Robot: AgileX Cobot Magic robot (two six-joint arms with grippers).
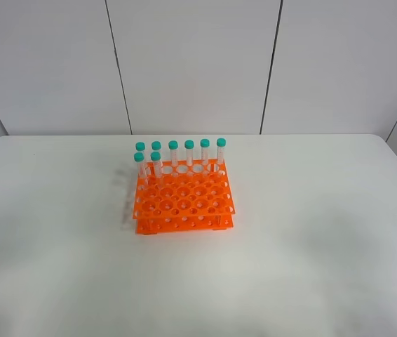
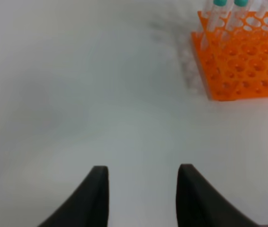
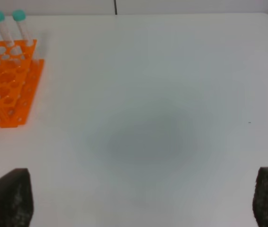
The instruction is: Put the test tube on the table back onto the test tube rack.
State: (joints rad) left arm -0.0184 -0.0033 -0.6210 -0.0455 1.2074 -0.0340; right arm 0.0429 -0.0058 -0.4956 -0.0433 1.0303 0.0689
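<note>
Black fingertips of the left gripper (image 2: 143, 189) stand a moderate gap apart with nothing between them, hanging over bare white table (image 2: 77, 94). In the left wrist view the orange test tube rack (image 2: 240, 61) sits well apart from those tips, off toward one far corner of the picture, with two teal-capped tubes rising from its far edge.

The right gripper (image 3: 143, 198) is spread very wide, its dark foam-like pads (image 3: 8, 196) showing only at the two edges of the right wrist view, and it holds nothing. The rack lies well away from it too, ahead and to one side.

From the exterior high camera, neither arm appears. The rack stands near the middle of the table, toward its back half. Eight tubes stand upright in it: six in the rearmost row and two in the next row at the rack's left end (image 1: 139, 168). No tube lies loose on the tabletop in any view, so which of the eight is the test tube of the task cannot be told.
</note>
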